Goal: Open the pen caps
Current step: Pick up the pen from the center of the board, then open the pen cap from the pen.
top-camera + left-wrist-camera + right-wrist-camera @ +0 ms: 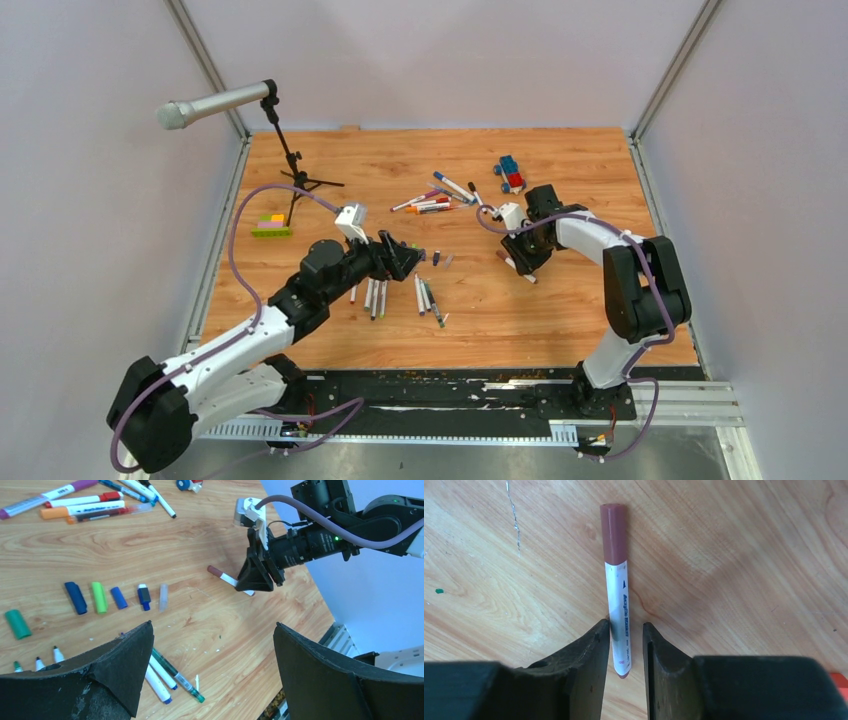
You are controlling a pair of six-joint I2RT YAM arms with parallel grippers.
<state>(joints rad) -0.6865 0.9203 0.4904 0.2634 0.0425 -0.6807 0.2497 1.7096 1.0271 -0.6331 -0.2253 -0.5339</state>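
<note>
Your right hand [626, 630] sits low over the table [734, 555]. Its fingers [589, 655] stand narrowly apart on either side of a white pen [618, 600] that lies flat on the wood. One finger touches the barrel, and a thin gap shows on the other side. That pen's brown cap [613, 532] is on and points away from the hand. Your left hand [212, 630] hovers wide, with nothing between its fingers. Ahead of it a row of loose caps [99, 597] lies on the table. Uncapped pens [162, 675] lie beneath it, and capped pens [82, 510] lie bunched farther off.
</note>
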